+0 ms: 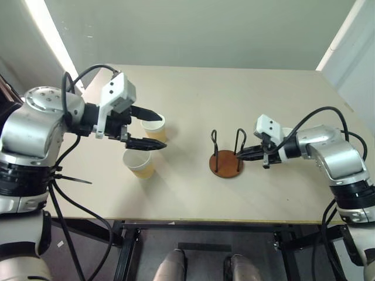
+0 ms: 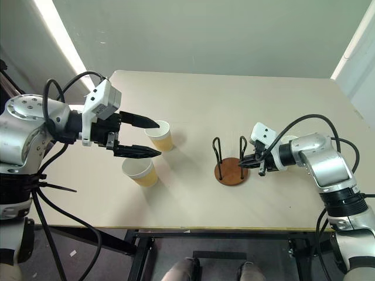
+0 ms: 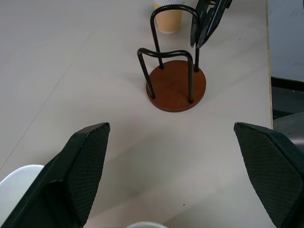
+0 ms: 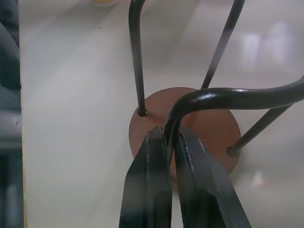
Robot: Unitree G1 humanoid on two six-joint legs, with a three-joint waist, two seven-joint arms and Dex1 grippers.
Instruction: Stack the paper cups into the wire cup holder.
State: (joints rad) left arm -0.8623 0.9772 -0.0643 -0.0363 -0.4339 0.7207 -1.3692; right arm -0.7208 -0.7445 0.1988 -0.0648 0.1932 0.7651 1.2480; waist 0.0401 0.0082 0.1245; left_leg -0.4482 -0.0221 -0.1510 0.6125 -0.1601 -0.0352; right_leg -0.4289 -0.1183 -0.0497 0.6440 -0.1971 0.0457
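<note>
Right wrist view: right tool (image 4: 172,142) clamped on wire cup holder (image 4: 190,128) loop, near side

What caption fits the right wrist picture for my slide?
Right hand shut on a wire loop of the cup holder, still empty.

Left gripper (image 1: 153,127) jaws wide — right gripper (image 4: 172,137) jaws pinched.

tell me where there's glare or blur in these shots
Left eye view: a bright light strip glares at the upper left. Right wrist view: pale reflections sheen the table, and the near wire loop of the wire cup holder looks soft.
</note>
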